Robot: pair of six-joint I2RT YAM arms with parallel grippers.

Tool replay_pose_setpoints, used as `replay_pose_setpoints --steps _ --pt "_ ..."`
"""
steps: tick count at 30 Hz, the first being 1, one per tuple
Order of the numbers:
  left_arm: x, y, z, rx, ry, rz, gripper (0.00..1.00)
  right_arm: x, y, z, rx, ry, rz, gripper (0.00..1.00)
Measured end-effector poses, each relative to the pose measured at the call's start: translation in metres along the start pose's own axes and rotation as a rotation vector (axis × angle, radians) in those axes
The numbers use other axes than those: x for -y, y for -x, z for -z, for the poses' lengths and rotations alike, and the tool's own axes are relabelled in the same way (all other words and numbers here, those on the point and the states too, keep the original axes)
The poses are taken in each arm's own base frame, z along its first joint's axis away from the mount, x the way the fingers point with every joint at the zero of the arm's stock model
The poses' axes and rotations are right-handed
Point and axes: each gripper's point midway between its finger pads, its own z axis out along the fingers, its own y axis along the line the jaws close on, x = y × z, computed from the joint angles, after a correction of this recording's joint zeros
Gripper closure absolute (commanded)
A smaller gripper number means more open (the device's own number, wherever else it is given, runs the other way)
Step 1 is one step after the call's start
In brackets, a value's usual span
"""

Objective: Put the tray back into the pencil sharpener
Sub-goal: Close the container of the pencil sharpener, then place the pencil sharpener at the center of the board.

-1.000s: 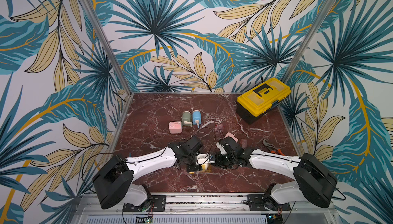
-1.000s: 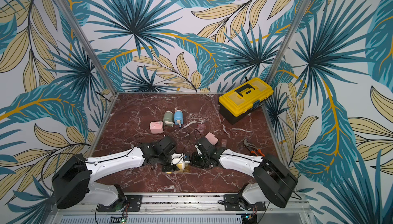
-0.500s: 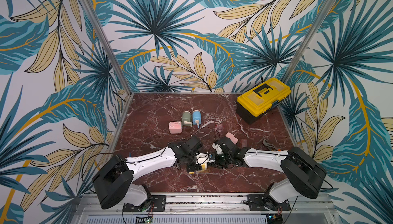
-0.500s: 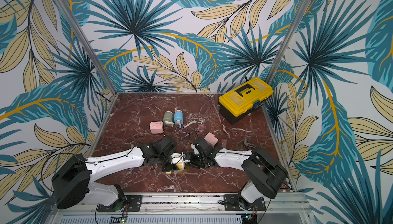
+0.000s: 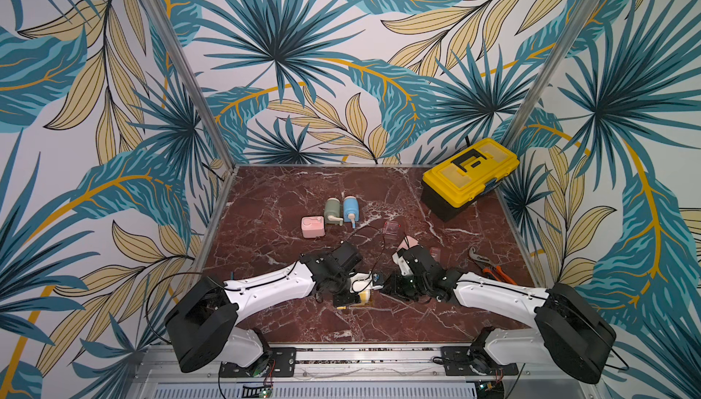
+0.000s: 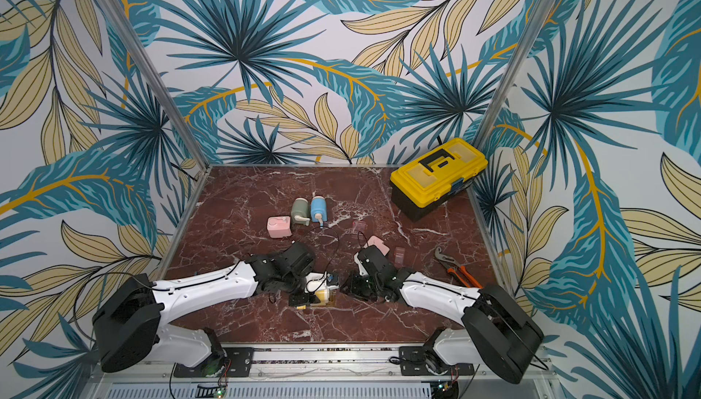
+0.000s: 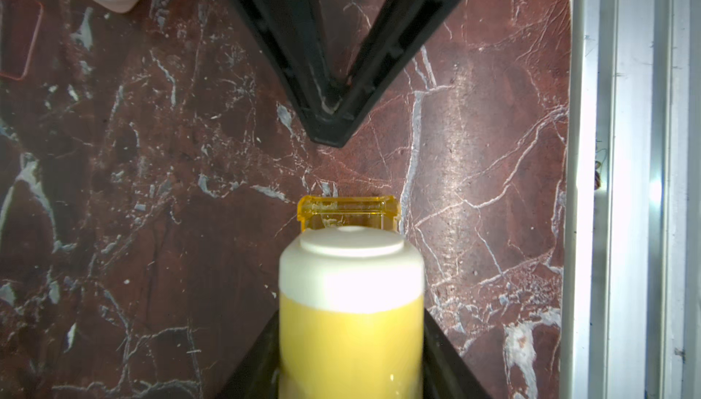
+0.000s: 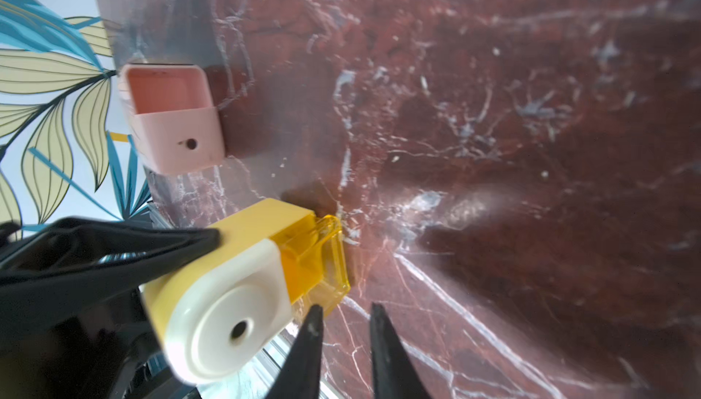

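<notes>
A: First entry, the largest item?
B: One red-brown marble-patterned desk [image 5: 288,196], filling the lower middle of both top views. Next, one yellow-lidded black plastic toolbox [image 5: 470,173], at the desk's upper right corner.

A: And the claws?
B: Listed: left claw [image 7: 351,340], bottom centre of the left wrist view. It is closed around the body of the yellow plastic pencil sharpener with a white round-faced end [image 8: 227,302], one black finger on each flank. Listed: right claw [image 8: 345,311], bottom edge of the right wrist view. Its jaws are almost together, with a narrow slit between them and nothing in it.

A: Smaller stock?
B: One pair of orange-handled metal pliers [image 5: 489,270], right side of the desk. Three small sharpeners grouped at upper centre: pink boxy sharpener [image 5: 313,226], sage-green cylindrical sharpener [image 5: 333,210] and blue cylindrical sharpener [image 5: 351,209]. One hollow pink sharpener shell [image 8: 170,124], upper left of the right wrist view.

A: The task piece?
B: One translucent amber plastic tray [image 8: 322,260], partly inside the yellow sharpener. Its outer end projects beside the white face, low against the desk. The right claw's tips are just beside it; contact cannot be told.
</notes>
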Motion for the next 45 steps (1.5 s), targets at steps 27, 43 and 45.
replay_pose_setpoints --steps 27,43,45 --pt "-0.011 0.001 0.009 -0.010 0.064 0.082 0.90 -0.035 0.013 0.004 0.007 0.037 0.029 0.64" --pt "-0.094 0.066 0.127 0.298 0.464 0.623 1.00 -0.024 0.042 0.144 0.474 -0.083 0.011 0.61" --pt "-0.114 0.082 0.151 0.368 0.528 0.737 1.00 -0.025 0.047 0.150 0.490 -0.116 0.011 0.61"
